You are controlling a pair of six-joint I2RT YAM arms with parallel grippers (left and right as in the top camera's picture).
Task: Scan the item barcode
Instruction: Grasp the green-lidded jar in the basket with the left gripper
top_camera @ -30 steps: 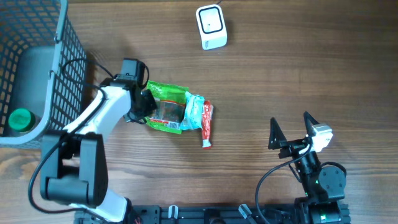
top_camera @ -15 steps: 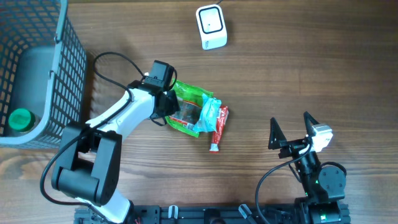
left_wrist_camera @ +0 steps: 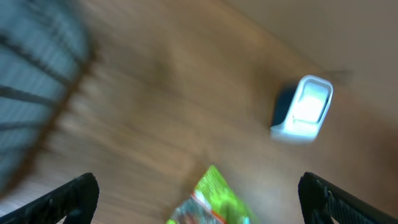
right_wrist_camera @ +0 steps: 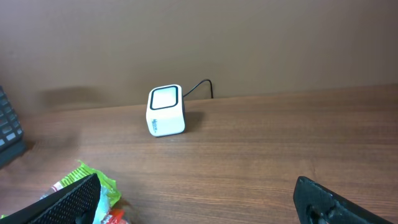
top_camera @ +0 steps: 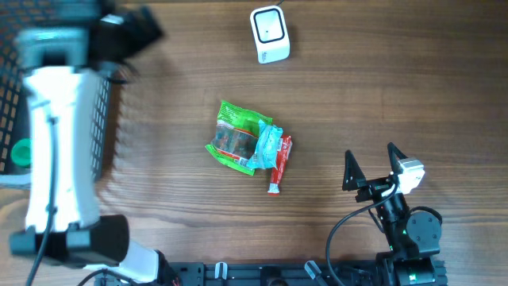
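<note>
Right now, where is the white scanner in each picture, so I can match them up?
Overhead: scanner at top centre.
Left wrist: scanner at upper right, blurred.
Right wrist: scanner left of centre.
Shared landmark: the green packet, lower in the picture than the scanner in all three views: bottom centre at the left wrist, bottom left at the right wrist.

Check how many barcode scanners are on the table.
1. The white scanner stands near the far edge, beyond the green packet. The blurred left arm covers the table beside the basket, but a moment ago no other scanner was there.
</note>
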